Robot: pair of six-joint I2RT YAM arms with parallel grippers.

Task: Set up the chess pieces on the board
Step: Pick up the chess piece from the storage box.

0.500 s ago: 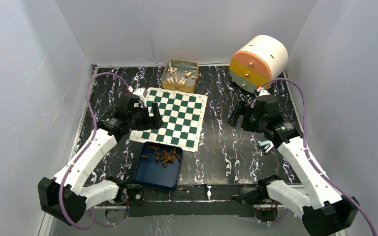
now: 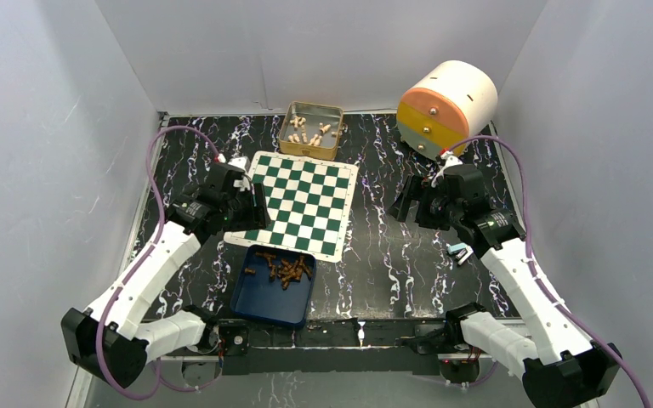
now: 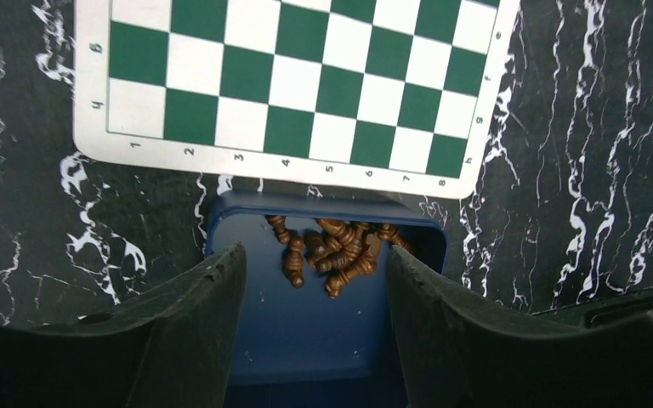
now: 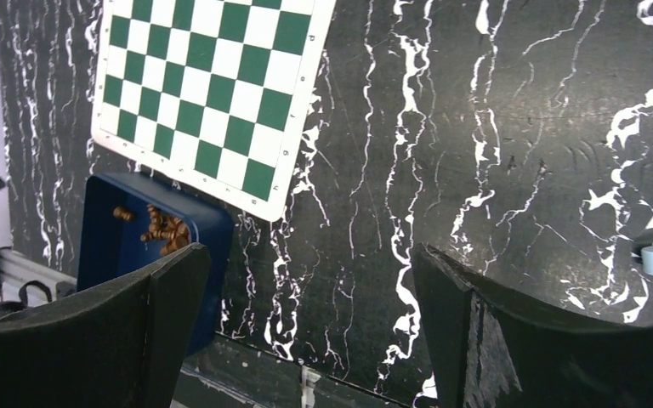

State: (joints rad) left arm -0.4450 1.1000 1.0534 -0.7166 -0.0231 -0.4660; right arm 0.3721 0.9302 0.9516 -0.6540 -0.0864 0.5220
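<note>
The green-and-white board (image 2: 303, 201) lies in the middle of the table with no pieces on it; it also shows in the left wrist view (image 3: 289, 81) and the right wrist view (image 4: 208, 93). Several dark-brown chess pieces (image 2: 286, 269) lie heaped in a blue tray (image 2: 272, 299) just in front of the board, also seen from the left wrist (image 3: 336, 251) and right wrist (image 4: 161, 229). My left gripper (image 2: 253, 202) is open and empty above the board's left edge, its view looking down on the tray (image 3: 306, 340). My right gripper (image 2: 410, 204) is open and empty over bare table right of the board.
A gold tin (image 2: 312, 129) with cream-white pieces stands behind the board. A white, orange and yellow drum-shaped drawer unit (image 2: 445, 106) sits at the back right. A small light-blue and white object (image 2: 459, 252) lies beside the right arm. Grey walls enclose the black marbled table.
My left gripper has drawn back a little to the left and toward the board's left edge. The right gripper has shifted slightly left.
</note>
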